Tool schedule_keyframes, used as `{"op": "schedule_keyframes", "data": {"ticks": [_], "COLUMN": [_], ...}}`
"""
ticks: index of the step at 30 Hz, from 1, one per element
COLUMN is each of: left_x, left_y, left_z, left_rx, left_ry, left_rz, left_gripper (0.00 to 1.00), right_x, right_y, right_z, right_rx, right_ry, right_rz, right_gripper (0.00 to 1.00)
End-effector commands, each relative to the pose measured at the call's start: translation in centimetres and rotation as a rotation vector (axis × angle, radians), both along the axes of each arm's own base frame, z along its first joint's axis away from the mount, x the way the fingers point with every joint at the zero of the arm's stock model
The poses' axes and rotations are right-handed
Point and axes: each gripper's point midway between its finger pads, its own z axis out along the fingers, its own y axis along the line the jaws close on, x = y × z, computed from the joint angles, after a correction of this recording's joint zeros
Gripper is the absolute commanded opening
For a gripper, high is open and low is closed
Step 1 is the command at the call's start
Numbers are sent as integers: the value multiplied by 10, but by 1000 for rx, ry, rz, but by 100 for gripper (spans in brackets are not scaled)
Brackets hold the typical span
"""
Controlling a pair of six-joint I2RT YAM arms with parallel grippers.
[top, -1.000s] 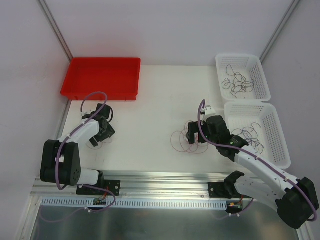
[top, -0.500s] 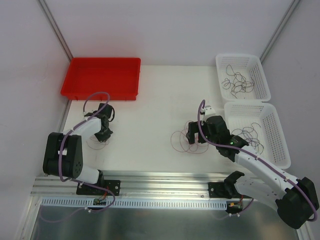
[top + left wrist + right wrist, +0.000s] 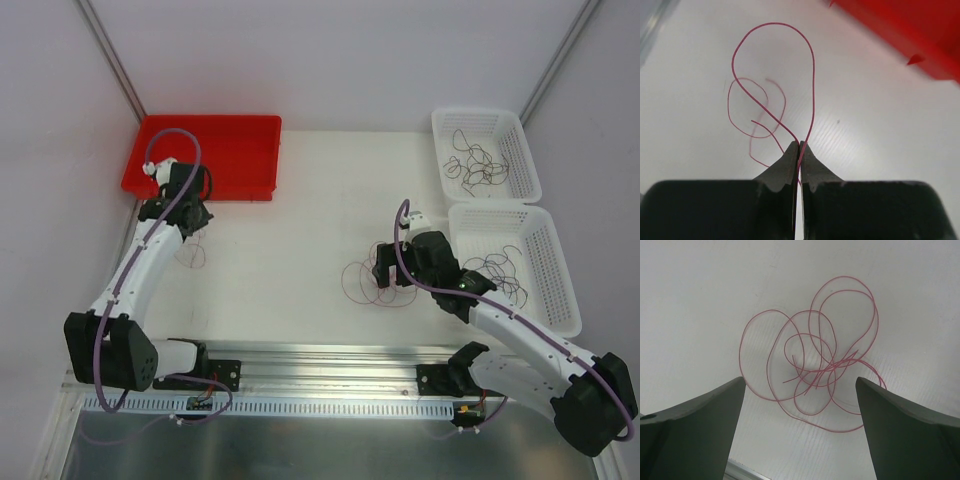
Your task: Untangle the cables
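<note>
While the left hand (image 3: 798, 150) has its fingers pressed together on a single pink wire (image 3: 813, 65), the right hand (image 3: 800, 382) hangs over the tangle of pink wires (image 3: 832, 366) with its fingers spread wide and nothing between them.

The pinched wire runs straight out ahead of the left fingertips as one tall loop, its long axis in line with the hand. The fainter curls to the left of that loop may be its shadow on the table (image 3: 300, 220) or more of the same wire; the wrist view does not settle it. The red tray (image 3: 920, 35) lies ahead of this hand and off to its right, near but not under it.

The tangle sits on the table directly below the right hand, between its two fingers, with its knot of crossings a little toward the right finger. That hand is much the nearer to it, and the left hand is well apart. Two white baskets (image 3: 480, 115) holding dark wires stand beyond the right hand's outer side.
</note>
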Motion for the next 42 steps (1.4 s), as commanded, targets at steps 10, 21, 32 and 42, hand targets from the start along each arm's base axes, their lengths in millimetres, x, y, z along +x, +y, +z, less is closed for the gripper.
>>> {"op": "schedule_keyframes", "data": {"ticks": [10, 21, 32, 42], "left_x": [78, 205, 303, 282], "left_y": [-2, 1, 30, 32], "left_z": [269, 311, 130, 95], "left_rx": [82, 221, 147, 150], "left_ry": [-561, -697, -471, -366], "left_rz": [-125, -147, -97, -126], "left_gripper": [0, 0, 18, 96], "right_x": [10, 12, 14, 14], "right_y": [0, -3, -10, -24], "right_z": [-2, -10, -16, -14], "right_rx": [-28, -58, -120, -134], "right_ry": [-19, 4, 29, 69], "right_rz": [-22, -37, -32, -85], "right_gripper": [97, 97, 97, 97]}}
